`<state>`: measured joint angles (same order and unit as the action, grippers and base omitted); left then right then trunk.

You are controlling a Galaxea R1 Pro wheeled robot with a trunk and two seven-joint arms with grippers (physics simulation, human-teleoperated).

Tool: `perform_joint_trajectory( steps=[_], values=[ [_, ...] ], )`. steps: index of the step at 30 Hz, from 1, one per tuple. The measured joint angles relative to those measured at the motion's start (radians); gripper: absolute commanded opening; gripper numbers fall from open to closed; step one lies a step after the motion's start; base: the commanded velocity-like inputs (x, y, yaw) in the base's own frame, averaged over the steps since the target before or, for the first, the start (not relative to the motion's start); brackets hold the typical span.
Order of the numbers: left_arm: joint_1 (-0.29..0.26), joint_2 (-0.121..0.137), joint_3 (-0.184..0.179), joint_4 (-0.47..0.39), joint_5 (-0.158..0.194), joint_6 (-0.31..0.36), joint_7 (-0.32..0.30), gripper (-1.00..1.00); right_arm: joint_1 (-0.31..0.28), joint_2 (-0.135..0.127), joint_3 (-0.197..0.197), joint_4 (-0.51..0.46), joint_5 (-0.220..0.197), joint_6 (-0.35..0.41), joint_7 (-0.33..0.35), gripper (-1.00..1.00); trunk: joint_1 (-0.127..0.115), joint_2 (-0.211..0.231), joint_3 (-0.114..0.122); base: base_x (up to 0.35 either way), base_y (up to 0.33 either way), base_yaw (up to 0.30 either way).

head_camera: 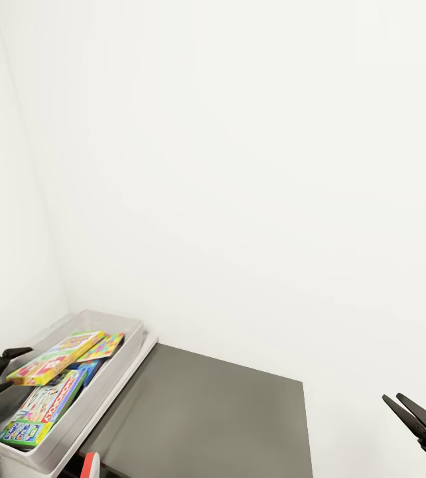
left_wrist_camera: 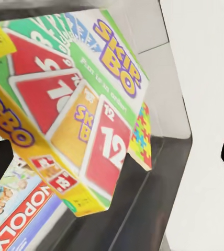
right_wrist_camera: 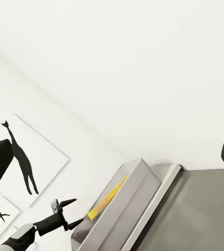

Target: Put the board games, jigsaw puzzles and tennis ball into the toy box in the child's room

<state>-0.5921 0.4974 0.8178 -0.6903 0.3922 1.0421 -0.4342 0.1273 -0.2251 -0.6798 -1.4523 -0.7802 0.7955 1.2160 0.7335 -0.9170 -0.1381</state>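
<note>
Several game boxes already lie in the toy box [head_camera: 128, 332] at seven o'clock; the left tool [head_camera: 14, 356], fingers apart beside the SKIP-BO box [head_camera: 57, 357], should retreat straight without nudging it.

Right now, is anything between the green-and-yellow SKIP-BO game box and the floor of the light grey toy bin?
Yes. The SKIP-BO game box lies tilted inside the light grey toy bin, resting on the white-green MONOPOLY box and a multicolour puzzle slab. The open left gripper sits beside it.
</note>
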Motion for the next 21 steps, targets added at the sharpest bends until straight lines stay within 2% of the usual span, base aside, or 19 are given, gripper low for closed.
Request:
perform_joint_trajectory(
  steps=[4, 9, 14, 16, 19, 21],
  values=[
    [0.000, 0.002, 0.009, -0.001, 0.010, 0.000, -0.009, 1.00, 0.000, 0.000, 0.000, 0.000, 0.000, 0.000, 0.000, 1.00, 0.000, 0.000, 0.000, 0.000, 0.000, 0.000],
    [0.000, 0.005, 0.008, -0.006, 0.071, 0.000, -0.028, 1.00, 0.000, -0.001, 0.000, 0.000, 0.000, 0.000, 0.000, 1.00, 0.000, 0.000, 0.000, 0.000, 0.000, 0.000],
    [0.002, 0.009, 0.007, -0.012, 0.107, 0.000, -0.042, 1.00, 0.000, -0.001, 0.000, 0.000, 0.000, 0.000, -0.001, 1.00, 0.000, 0.000, 0.000, 0.000, 0.000, 0.000],
    [0.004, 0.013, 0.006, -0.013, 0.115, 0.000, -0.081, 1.00, 0.000, -0.001, 0.000, 0.000, 0.000, 0.000, -0.001, 1.00, 0.000, 0.000, 0.000, 0.000, 0.000, 0.000],
    [0.009, 0.028, 0.001, -0.015, 0.116, 0.001, -0.226, 1.00, 0.000, -0.002, 0.000, 0.000, -0.001, 0.000, -0.001, 1.00, 0.000, 0.000, 0.000, 0.000, 0.000, 0.000],
    [0.011, 0.032, -0.001, -0.015, 0.113, 0.001, -0.271, 1.00, 0.000, -0.002, 0.000, 0.000, 0.000, 0.000, 0.000, 1.00, 0.000, 0.000, 0.000, 0.000, 0.000, 0.000]
  ],
)
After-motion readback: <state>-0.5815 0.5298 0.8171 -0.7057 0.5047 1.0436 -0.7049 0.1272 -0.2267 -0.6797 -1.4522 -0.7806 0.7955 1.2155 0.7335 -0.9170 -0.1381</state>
